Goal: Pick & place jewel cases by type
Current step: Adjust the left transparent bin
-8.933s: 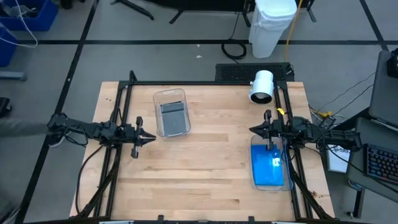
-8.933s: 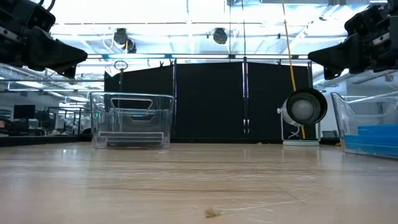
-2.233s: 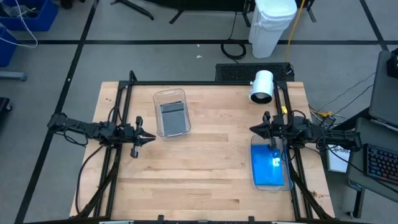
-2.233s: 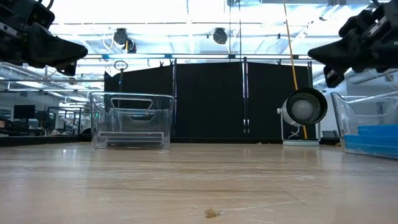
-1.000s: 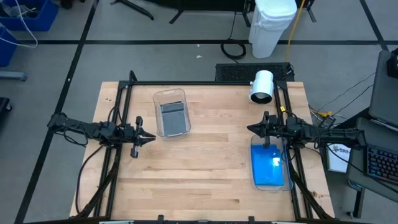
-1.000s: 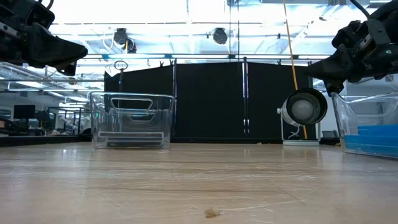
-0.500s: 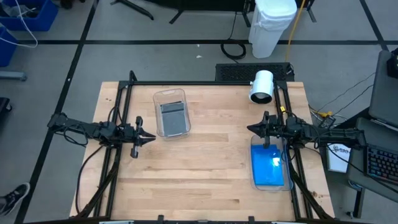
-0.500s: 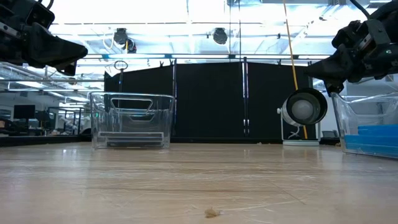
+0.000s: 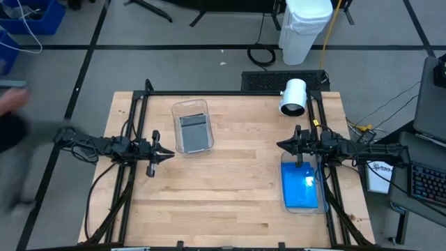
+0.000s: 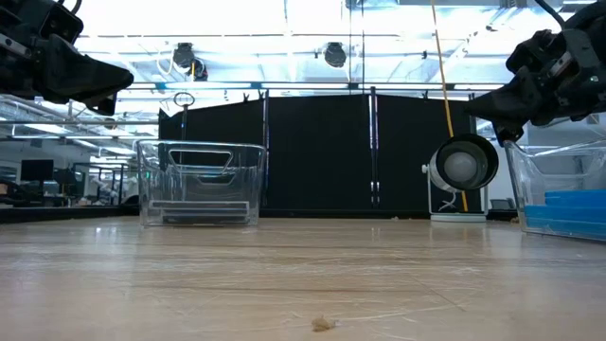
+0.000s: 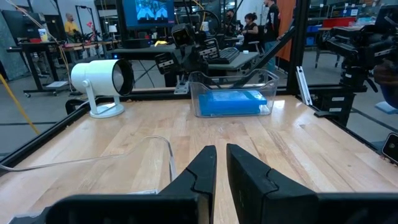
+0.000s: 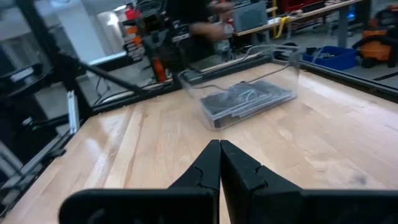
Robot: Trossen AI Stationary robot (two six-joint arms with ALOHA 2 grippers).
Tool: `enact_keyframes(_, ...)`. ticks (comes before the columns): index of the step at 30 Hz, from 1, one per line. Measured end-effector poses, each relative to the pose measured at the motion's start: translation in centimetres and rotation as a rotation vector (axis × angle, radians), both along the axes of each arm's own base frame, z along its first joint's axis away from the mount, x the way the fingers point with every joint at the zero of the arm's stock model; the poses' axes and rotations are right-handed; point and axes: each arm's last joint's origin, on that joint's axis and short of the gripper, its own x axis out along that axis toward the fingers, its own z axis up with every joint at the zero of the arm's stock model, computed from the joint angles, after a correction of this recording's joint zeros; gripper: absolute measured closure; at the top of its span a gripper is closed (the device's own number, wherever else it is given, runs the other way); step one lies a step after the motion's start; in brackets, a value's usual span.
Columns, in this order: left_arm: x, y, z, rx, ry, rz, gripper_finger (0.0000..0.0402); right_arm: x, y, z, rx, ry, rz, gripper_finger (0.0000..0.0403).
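Both arms hang above the wooden table (image 9: 230, 188), nothing in either grip. The left gripper (image 9: 169, 153) sits beside the clear tub (image 9: 191, 125) holding the grey jewel cases (image 9: 194, 130), fingers (image 11: 200, 169) nearly together with only a thin gap between them. The right gripper (image 9: 281, 145) hovers at the far end of the other tub (image 9: 302, 183), where the blue jewel cases (image 9: 300, 187) lie stacked; its fingers (image 12: 232, 165) are pressed together. A blurred shape, probably a person (image 9: 12, 132), shows at the left edge.
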Motion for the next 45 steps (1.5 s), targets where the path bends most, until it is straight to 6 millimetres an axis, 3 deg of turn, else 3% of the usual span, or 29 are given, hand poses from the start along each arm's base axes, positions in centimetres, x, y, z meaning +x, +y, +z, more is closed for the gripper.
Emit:
enact_keyframes(15, 0.0, 0.0, 0.0, 0.0, -0.001, 0.001, 0.0355, 0.0, 0.1, 0.0, -0.093, 0.008, 0.054, 0.0402)
enact_keyframes(25, 0.0, 0.3, 1.2, -0.022, -0.124, 0.103, 0.0355, 0.0, 0.1, 0.0, -0.096, 0.007, 0.055, 0.0401)
enact_keyframes(33, -0.1, 0.3, 1.7, 0.074, -0.173, 0.115, 0.0355, 0.0, 0.1, 0.0, -0.103, 0.008, 0.056, 0.0401)
enact_keyframes(37, -0.1, 0.3, 1.7, 0.02, -0.172, 0.112, 0.0355, 0.0, 0.1, 0.0, -0.103, 0.008, 0.056, 0.0402)
enact_keyframes(41, 0.0, 0.3, 1.5, -0.189, -0.151, 0.109, 0.0355, 0.0, 0.1, 0.0, -0.103, 0.008, 0.056, 0.0401)
enact_keyframes(45, 0.3, 0.6, 1.2, -0.272, -0.124, 0.234, 0.0355, 0.0, 0.1, 0.0, -0.104, 0.008, 0.056, 0.0402)
